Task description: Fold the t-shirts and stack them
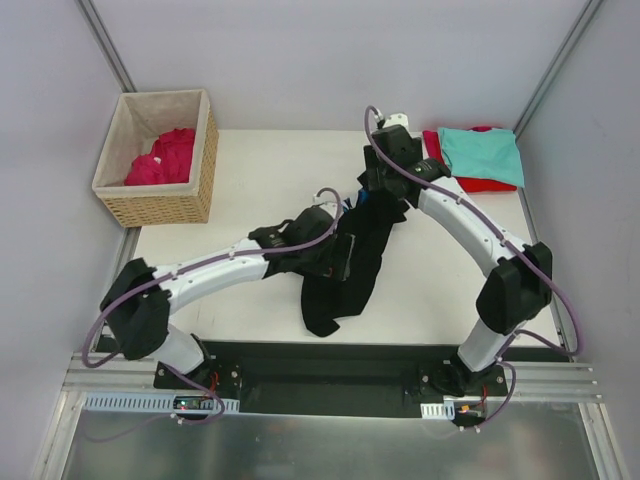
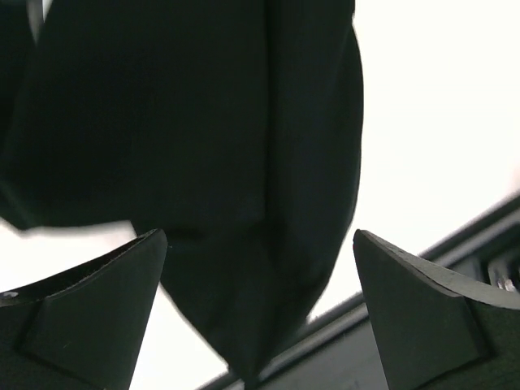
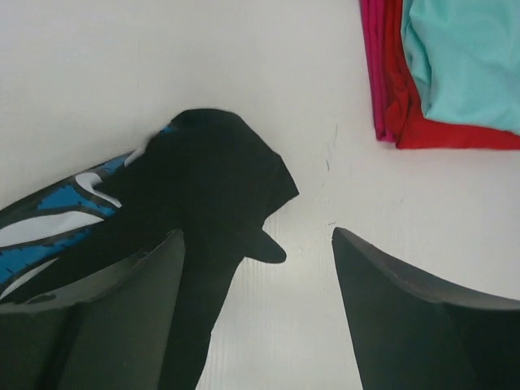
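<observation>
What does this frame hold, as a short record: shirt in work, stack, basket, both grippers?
shirt in work: black shirt, bunched mid table, unfolded
stack: teal shirt on red shirt, far right corner
basket: wicker basket, far left, pink shirt inside
left gripper: jaws apart, over the black shirt
right gripper: jaws apart, at the black shirt's far end

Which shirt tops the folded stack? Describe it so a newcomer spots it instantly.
Find the far right corner of the table. There the teal shirt lies folded on top. It is the only pale blue-green piece, resting over a red shirt.
</observation>
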You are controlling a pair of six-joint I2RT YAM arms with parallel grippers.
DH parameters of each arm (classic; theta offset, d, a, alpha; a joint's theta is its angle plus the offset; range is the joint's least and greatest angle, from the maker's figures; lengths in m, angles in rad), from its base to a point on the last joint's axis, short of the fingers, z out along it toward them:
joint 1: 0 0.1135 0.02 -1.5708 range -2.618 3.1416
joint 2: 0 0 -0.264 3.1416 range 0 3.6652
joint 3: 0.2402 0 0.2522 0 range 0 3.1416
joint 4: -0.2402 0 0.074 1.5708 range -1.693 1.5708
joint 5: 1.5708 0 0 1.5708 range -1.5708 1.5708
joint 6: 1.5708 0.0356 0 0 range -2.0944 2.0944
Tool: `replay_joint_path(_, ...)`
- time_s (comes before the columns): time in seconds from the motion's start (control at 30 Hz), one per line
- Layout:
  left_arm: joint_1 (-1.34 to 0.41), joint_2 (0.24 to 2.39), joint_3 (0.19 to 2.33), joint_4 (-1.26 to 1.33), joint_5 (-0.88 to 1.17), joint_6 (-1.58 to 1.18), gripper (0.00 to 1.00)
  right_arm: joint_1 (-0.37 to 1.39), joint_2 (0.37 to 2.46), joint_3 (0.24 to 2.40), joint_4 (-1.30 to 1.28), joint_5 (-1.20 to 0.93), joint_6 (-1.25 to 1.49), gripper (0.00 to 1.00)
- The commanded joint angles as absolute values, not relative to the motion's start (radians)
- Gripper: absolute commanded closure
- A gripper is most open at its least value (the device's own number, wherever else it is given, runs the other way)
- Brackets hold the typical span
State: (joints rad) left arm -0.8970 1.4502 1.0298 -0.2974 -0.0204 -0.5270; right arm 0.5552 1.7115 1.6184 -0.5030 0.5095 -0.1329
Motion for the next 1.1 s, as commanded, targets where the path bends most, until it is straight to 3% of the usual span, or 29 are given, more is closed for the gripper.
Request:
replay_joint_path(0.0, -0.913, 1.59, 1.173, -0.336, -0.13, -0.373, 0.01, 0.546, 1.566, 1.491, -0.486, 0.465, -0.04, 0.23)
replay_joint_path(0.1, -0.919, 1.673, 1.218, -0.373, -0.221, -0.318, 0.02, 0.545, 1.461, 1.374, -0.454, 0.44, -0.006, 0.22)
replay_joint_path(0.17, -0.919, 1.724, 1.235, -0.418, -0.293, -0.304, 0.15, 0.545, 1.396, 1.329, -0.446, 0.425, -0.003, 0.22)
replay_joint_path(0.23, -0.92, 1.753, 1.249, -0.46, -0.366, -0.296, 0.2, 0.545, 1.361, 1.276, -0.44, 0.411, 0.02, 0.22)
replay_joint_path(0.7, -0.969, 1.678, 1.267, -0.555, -0.379, -0.319, 0.24, 0.543, 1.299, 1.209, -0.433, 0.367, 0.044, 0.24)
replay_joint_path(1.07, -1.114, 1.85, 1.405, -0.652, -0.463, -0.327, 0.25, 0.546, 1.275, 1.195, -0.443, 0.356, 0.06, 0.25)
